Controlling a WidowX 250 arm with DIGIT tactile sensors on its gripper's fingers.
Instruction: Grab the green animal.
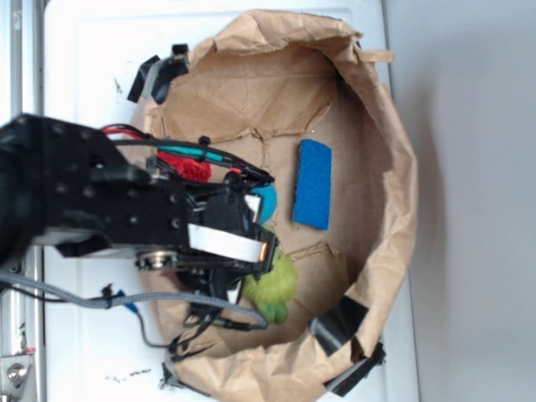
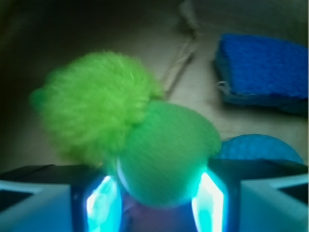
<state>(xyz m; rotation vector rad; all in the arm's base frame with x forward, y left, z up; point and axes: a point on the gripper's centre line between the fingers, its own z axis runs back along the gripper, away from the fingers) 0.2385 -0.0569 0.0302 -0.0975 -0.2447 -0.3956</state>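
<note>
The fuzzy lime-green plush animal (image 2: pixel 130 135) lies on the floor of the crumpled brown paper enclosure (image 1: pixel 394 209), its smooth green head clamped between the gripper (image 2: pixel 159 193) fingers. A teal textured ball (image 2: pixel 263 147) sits just beside; a blue rectangular sponge (image 1: pixel 312 184) lies nearby.

The arm (image 1: pixel 92 197) is built of matte black, boxy segments studded with small round screw heads. Red, teal and black wires loop over its top, and a grey braided cable (image 1: pixel 126 300) trails beneath. A pale silver-white plate sits near the wrist. The fingers (image 2: pixel 208 195) glow bluish, perhaps translucent plastic, beside pale blocks.
</note>
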